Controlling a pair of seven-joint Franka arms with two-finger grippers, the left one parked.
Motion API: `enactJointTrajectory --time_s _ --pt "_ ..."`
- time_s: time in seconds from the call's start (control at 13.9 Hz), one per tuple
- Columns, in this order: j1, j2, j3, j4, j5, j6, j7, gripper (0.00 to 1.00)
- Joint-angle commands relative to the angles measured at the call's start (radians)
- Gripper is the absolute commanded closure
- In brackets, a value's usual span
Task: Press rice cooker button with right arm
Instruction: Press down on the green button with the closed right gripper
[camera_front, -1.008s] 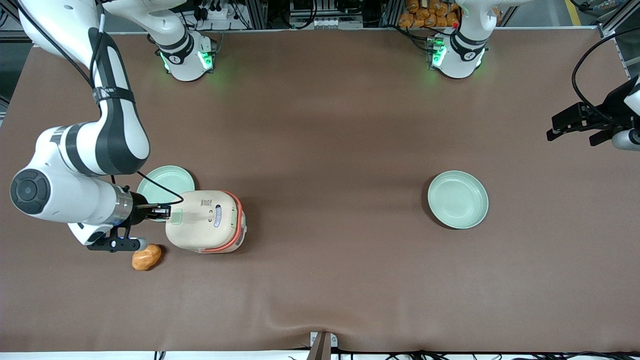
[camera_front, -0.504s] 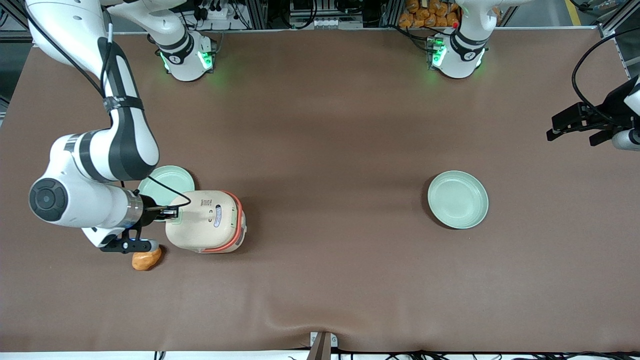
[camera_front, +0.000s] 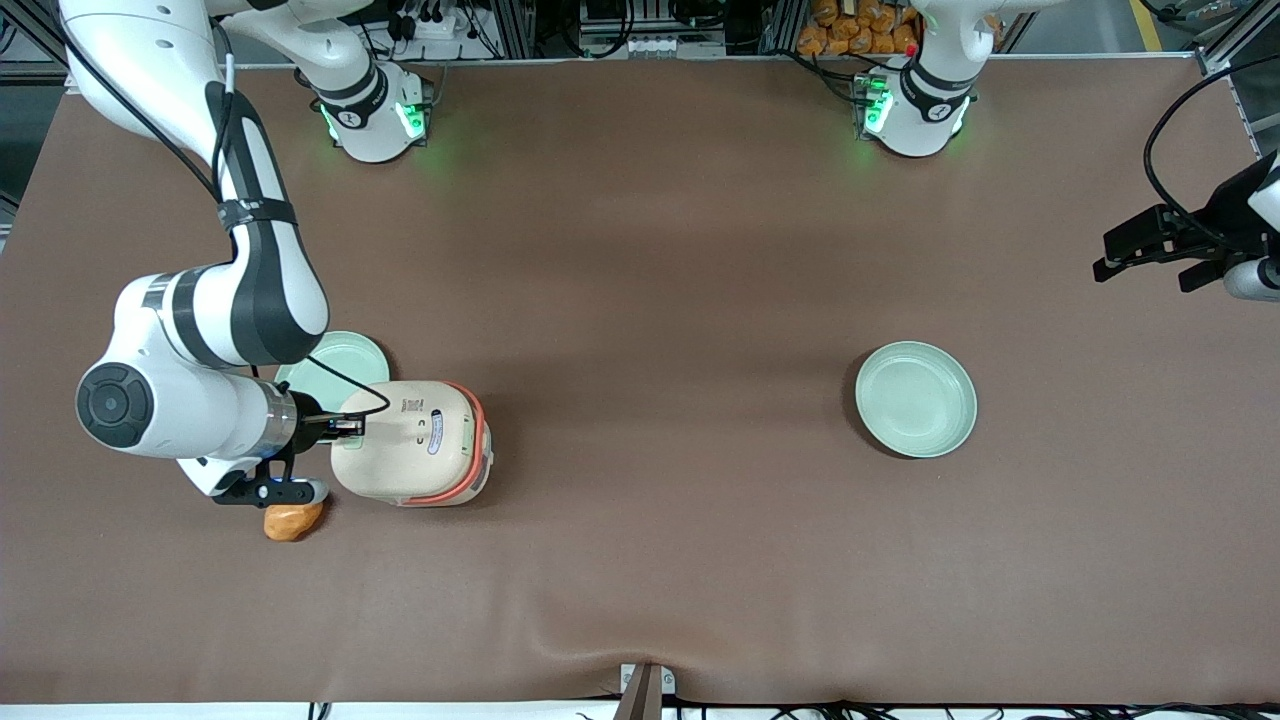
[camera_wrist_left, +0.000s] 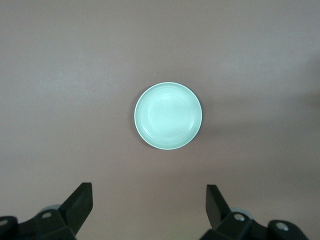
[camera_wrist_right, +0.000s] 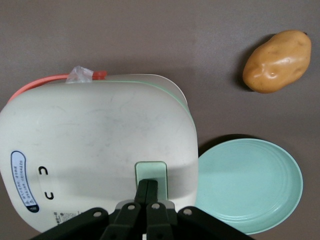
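Black gripper (camera_wrist_right: 148, 186) of the right arm (camera_front: 190, 400), fingers pressed together, rests its tips on the pale green button (camera_wrist_right: 151, 172) atop the rice cooker (camera_front: 412, 442), directly beneath it.

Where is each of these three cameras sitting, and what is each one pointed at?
Front view: high over the table, looking down; both arms' bases and the right arm show.
Right wrist view: on the working arm, looking down the shut tool at the rice cooker, a potato and a plate.
Left wrist view: above the other plate, its own finger tips showing.
Shared: front and right wrist views both show the cooker.
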Motion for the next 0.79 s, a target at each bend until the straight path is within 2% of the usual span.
enactJointTrajectory --time_s 0.0,0.72 --pt "0.000 0.018 -0.005 0.007 0.020 0.003 0.005 1.00" --pt "-0.007 0.029 -0.006 0.013 0.017 0.003 -0.001 1.00"
